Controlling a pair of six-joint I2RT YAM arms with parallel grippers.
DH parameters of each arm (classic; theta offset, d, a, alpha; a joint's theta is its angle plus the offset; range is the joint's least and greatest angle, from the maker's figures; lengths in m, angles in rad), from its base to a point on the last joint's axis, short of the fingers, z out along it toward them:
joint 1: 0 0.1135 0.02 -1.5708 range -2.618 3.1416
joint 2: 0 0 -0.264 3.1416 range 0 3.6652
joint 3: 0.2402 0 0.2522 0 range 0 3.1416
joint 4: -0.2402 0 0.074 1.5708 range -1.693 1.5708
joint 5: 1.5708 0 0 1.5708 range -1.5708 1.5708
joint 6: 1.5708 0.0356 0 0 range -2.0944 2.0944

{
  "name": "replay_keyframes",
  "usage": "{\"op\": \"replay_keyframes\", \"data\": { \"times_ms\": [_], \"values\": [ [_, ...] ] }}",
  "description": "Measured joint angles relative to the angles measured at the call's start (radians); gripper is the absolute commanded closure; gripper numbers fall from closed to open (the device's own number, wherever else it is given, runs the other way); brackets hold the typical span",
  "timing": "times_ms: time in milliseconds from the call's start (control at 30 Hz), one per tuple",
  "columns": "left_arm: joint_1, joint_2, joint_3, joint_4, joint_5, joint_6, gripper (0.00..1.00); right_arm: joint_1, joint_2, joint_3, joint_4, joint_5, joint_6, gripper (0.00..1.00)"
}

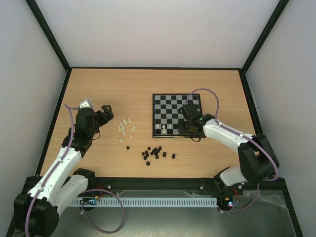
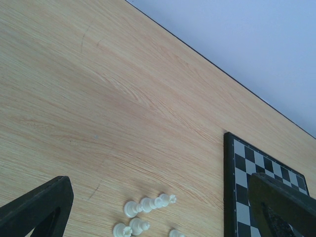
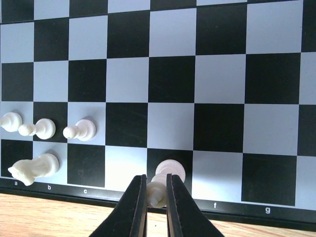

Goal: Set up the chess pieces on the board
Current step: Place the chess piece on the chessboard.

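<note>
In the right wrist view the board (image 3: pixel 173 79) fills the frame. My right gripper (image 3: pixel 157 193) is shut on a white chess piece (image 3: pixel 170 170) that stands on a black square in the nearest row. Three white pawns (image 3: pixel 81 131) and a knight (image 3: pixel 34 167) stand at the board's near left corner. From above, the right gripper (image 1: pixel 184 129) is at the near edge of the board (image 1: pixel 168 106). Several loose white chess pieces (image 1: pixel 126 127) lie on the table left of the board. My left gripper (image 1: pixel 107 112) hovers open beside them, and its view shows them lying below (image 2: pixel 148 203).
A cluster of black pieces (image 1: pixel 155 153) lies on the wooden table in front of the board. Dark rails frame the table and pale walls (image 1: pixel 158 29) close it in. The left wrist view shows the board's dark border (image 2: pixel 229 187) at the right.
</note>
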Motion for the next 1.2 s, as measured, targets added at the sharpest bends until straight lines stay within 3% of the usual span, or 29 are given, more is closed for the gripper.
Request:
{"op": "replay_keyframes", "data": {
  "times_ms": [133,333,567,700,967,1200],
  "values": [
    [0.0,0.0,0.0,0.0,0.0,0.0,0.01,-0.012,0.01,-0.001,0.016,-0.008,-0.007,0.96],
    [0.0,0.0,0.0,0.0,0.0,0.0,0.0,-0.016,0.013,-0.003,0.028,-0.019,-0.008,0.84],
    [0.0,0.0,0.0,0.001,0.002,0.0,0.0,-0.016,0.013,-0.011,0.03,-0.029,-0.01,0.81],
    [0.0,0.0,0.0,0.001,0.003,0.0,0.01,-0.016,0.013,-0.011,0.028,-0.03,-0.009,0.66],
    [0.0,0.0,0.0,0.002,0.003,0.0,0.01,-0.017,-0.035,-0.01,-0.003,-0.005,-0.011,0.62],
    [0.0,0.0,0.0,0.002,0.003,0.0,0.01,-0.017,-0.069,0.054,-0.041,-0.014,-0.021,0.38]
  ]
}}
